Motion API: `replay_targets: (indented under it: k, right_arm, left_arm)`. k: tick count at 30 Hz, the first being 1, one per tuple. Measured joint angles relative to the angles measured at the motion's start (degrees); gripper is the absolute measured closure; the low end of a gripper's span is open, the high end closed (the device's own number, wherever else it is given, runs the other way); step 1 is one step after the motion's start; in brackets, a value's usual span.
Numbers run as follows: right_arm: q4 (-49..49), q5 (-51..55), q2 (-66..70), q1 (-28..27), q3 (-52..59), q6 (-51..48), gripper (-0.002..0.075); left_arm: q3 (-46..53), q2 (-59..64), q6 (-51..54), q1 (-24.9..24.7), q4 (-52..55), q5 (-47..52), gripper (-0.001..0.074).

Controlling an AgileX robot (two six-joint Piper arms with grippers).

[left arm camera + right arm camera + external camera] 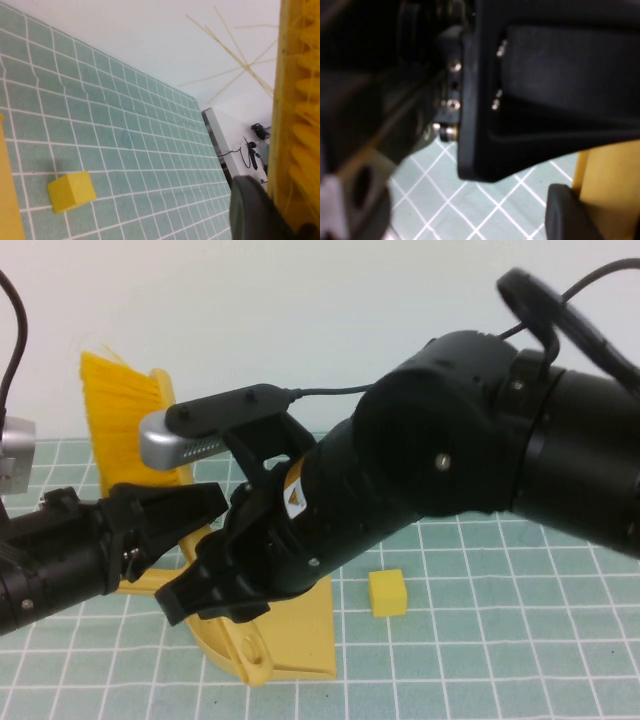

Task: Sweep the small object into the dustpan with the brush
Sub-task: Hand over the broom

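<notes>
Green gridded mat under white wall | left gripper closed on yellow plastic brush, orange-yellow bristles raised | right gripper clamps the brush's handle | small pale-yellow foam cube on mat just beside dustpan's scoop.

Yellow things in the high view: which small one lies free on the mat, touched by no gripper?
The small object, a pale-yellow cube, lies alone. The left gripper holds the brush raised, and the right gripper is on the brush's handle.
</notes>
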Motion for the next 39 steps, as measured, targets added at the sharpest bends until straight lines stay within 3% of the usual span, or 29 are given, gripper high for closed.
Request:
replay_targets:
  k: [5, 10, 14, 21, 30, 34, 39]
  right_arm:
    - [4.0, 0.5, 0.0, -1.4, 0.0, -3.4, 0.0479]
    - [6.0, 1.4, 0.0, -2.6, -0.1, -3.4, 0.0218]
    - [6.1, 4.1, -0.8, -3.5, -0.1, -3.9, 0.0111]
    - [3.7, 9.9, -6.3, -6.1, -0.2, -7.1, 0.0084]
    - [-17.8, 22.9, -8.1, -6.6, 1.7, -5.5, 0.0101]
    - [-17.1, 23.2, -8.1, -7.7, 6.4, -6.2, 0.0117]
    - [-7.4, 20.1, -8.1, -12.3, 14.1, -9.6, 0.0119]
  left_arm:
    - [0.0, 0.0, 0.0, 0.0, 0.0, 0.0, 0.0735]
    - [0.0, 0.0, 0.0, 0.0, 0.0, 0.0, 0.0735]
    - [0.0, 0.1, -1.0, 0.0, 0.4, 0.0, 0.0735]
    - [0.0, 2.5, -2.5, 0.1, 0.9, 0.0, 0.0735]
    - [-1.1, 9.6, -4.5, 0.1, 0.1, 10.1, 0.0735]
    - [-1.7, 10.8, -4.6, 0.1, 0.1, 14.8, 0.0735]
    - [-1.7, 10.8, -4.6, 0.2, 1.2, 15.3, 0.0735]
